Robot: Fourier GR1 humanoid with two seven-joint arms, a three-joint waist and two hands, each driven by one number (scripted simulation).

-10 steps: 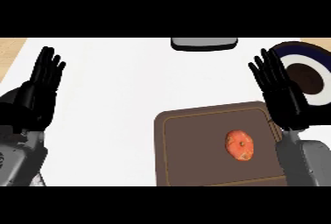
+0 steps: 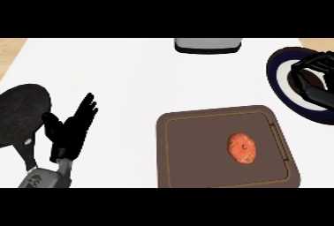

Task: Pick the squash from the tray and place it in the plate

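Note:
The orange squash (image 2: 243,148) lies in the right half of the brown tray (image 2: 171,176), with no hand touching it. At the right edge sits the plate (image 2: 276,66), which has a dark blue rim and a white band. My right hand (image 2: 312,84) hangs over the plate with its fingers curled, and I see nothing in it. My left hand (image 2: 70,130) stands open to the left of the tray, fingers up.
A black round pan (image 2: 23,112) lies at the left edge, just beside my left hand. A grey and black appliance (image 2: 207,44) stands at the counter's far edge. The wooden counter border shows at the far left.
The right hand has swung from upright beside the tray to over the plate and curled its fingers. The left arm has moved, bringing the black pan into sight at the left. The squash has not moved.

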